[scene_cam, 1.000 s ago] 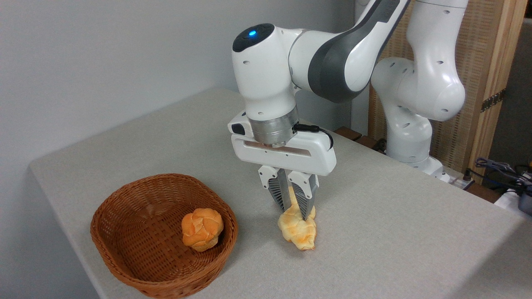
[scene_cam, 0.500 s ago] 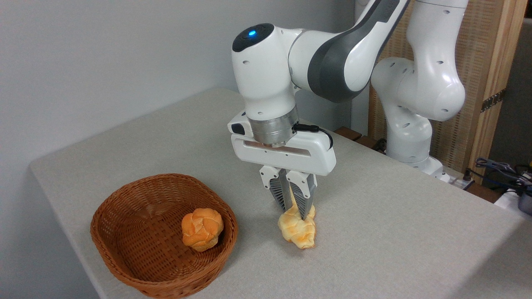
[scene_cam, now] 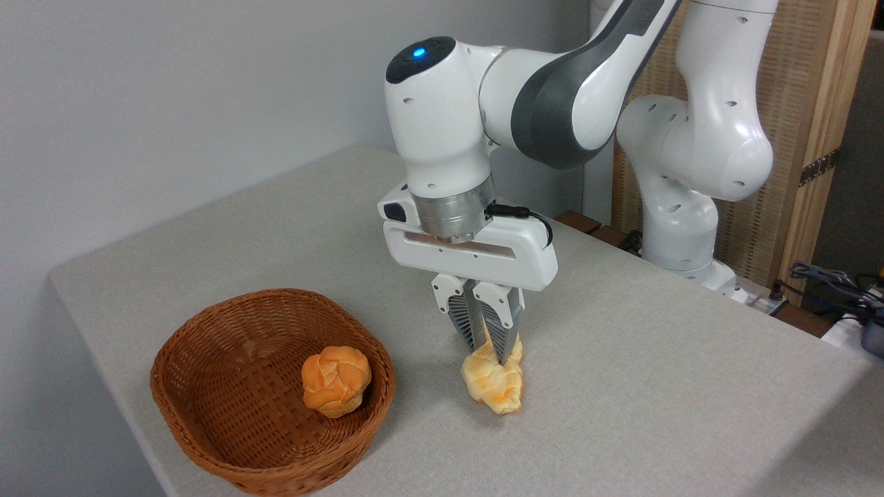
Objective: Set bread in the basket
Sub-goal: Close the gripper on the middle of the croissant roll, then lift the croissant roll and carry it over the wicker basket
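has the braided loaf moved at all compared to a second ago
Hardly. The bread, pinched by the gripper, has not risen: its lower tip still sits about as high against the basket, which has not shifted. Its lower end still looks close to the table.

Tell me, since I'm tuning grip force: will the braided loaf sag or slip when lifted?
The gripper pinches the bread near its middle, so the ends may droop or swing. Its bumpy braid probably resists slipping. It looks light for its size, and squeezing likely dents it.
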You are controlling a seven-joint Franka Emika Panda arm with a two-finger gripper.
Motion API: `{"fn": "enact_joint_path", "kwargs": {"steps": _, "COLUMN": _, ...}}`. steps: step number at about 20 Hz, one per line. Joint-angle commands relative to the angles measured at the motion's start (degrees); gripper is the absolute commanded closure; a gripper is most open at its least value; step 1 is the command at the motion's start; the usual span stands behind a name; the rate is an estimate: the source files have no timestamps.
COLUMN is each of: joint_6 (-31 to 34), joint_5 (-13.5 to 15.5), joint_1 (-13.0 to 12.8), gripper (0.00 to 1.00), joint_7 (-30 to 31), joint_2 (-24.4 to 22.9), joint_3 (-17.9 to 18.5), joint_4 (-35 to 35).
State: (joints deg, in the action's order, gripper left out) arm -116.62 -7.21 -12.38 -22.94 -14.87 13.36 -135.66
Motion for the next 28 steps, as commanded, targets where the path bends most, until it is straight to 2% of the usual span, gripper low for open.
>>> {"fn": "enact_joint_path", "kwargs": {"steps": 1, "joint_6": 0.4, "joint_5": -1.5, "joint_1": -0.2, "gripper": 0.79, "joint_7": -0.7, "joint_2": -1.1, "joint_3": 0.1, "joint_4": 0.4}}
{"fn": "enact_joint_path", "kwargs": {"steps": 6, "joint_6": 6.1, "joint_5": -1.4, "joint_1": -0.1, "gripper": 0.79, "joint_7": -3.4, "joint_2": -1.1, "joint_3": 0.1, "joint_4": 4.5}}
{"fn": "enact_joint_path", "kwargs": {"steps": 15, "joint_6": 6.6, "joint_5": -0.5, "joint_1": -0.5, "gripper": 0.77, "joint_7": -5.6, "joint_2": -0.7, "joint_3": -0.2, "joint_4": 11.4}}
{"fn": "enact_joint_path", "kwargs": {"steps": 19, "joint_6": 5.8, "joint_5": 2.7, "joint_1": -0.6, "gripper": 0.77, "joint_7": -5.9, "joint_2": 1.2, "joint_3": -1.9, "joint_4": 15.7}}
{"fn": "enact_joint_path", "kwargs": {"steps": 23, "joint_6": 5.7, "joint_5": 3.4, "joint_1": -0.6, "gripper": 0.74, "joint_7": -8.9, "joint_2": 4.6, "joint_3": -3.0, "joint_4": 21.0}}
{"fn": "enact_joint_path", "kwargs": {"steps": 25, "joint_6": 5.0, "joint_5": 6.5, "joint_1": -0.6, "gripper": 0.73, "joint_7": -10.1, "joint_2": 7.2, "joint_3": -3.9, "joint_4": 23.3}}
{"fn": "enact_joint_path", "kwargs": {"steps": 27, "joint_6": 2.0, "joint_5": 7.6, "joint_1": -0.6, "gripper": 0.67, "joint_7": -10.1, "joint_2": 8.6, "joint_3": -4.9, "joint_4": 23.9}}
{"fn": "enact_joint_path", "kwargs": {"steps": 28, "joint_6": -0.2, "joint_5": 7.7, "joint_1": -0.6, "gripper": 0.53, "joint_7": -9.9, "joint_2": 9.5, "joint_3": -5.1, "joint_4": 23.9}}
